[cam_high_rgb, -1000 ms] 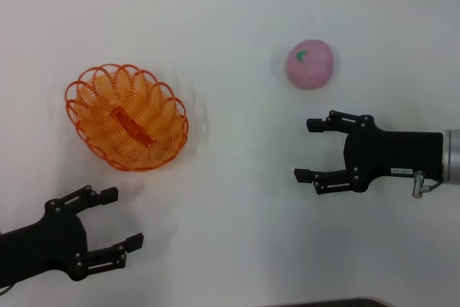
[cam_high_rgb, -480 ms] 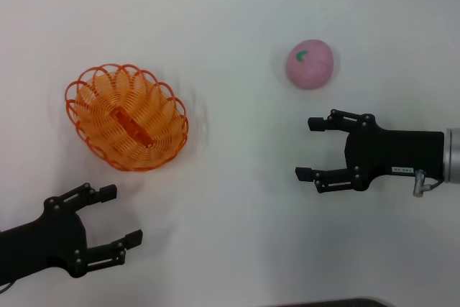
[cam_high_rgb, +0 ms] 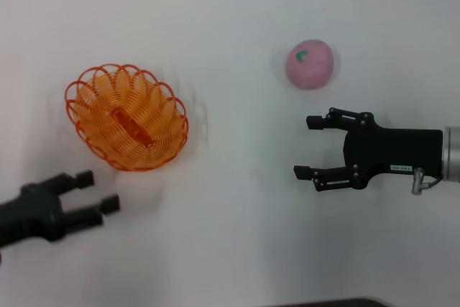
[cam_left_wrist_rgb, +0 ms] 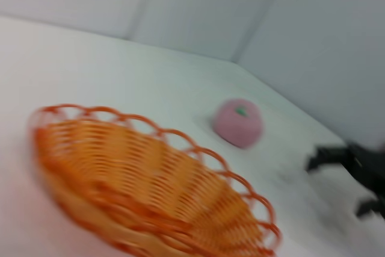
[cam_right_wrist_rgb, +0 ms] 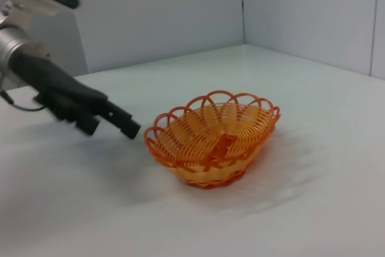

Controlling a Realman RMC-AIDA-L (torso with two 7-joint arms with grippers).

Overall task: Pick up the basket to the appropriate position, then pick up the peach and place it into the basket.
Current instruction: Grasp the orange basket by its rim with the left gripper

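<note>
We see the basket point(cam_high_rgb: 127, 116) sitting upright on the white surface point(cam_high_rgb: 230, 235) toward the left of the scene, its scalloped orange wire rim free of any contact and a small darker orange piece lying on its floor. From the right wrist view the basket point(cam_right_wrist_rgb: 212, 136) stands flat on its base, with nothing but that piece inside. The peach point(cam_high_rgb: 310, 64) rests on the surface well apart from the basket, farther away and to the right, its green leaf mark facing up; in the left wrist view the peach point(cam_left_wrist_rgb: 238, 123) shows beyond the far rim of the basket point(cam_left_wrist_rgb: 150, 185). The left end effector point(cam_high_rgb: 95, 190) is low on the near left, just near of the basket and not touching it, its fingers pointing right toward the basket's near edge; we see them parted wide and holding nothing. In the right wrist view the left end effector point(cam_right_wrist_rgb: 118, 121) hovers close beside the basket's rim. The right end effector point(cam_high_rgb: 310, 147) is on the right, nearer to us than the peach and apart from it, its fingers spread wide and empty, pointing left.
</note>
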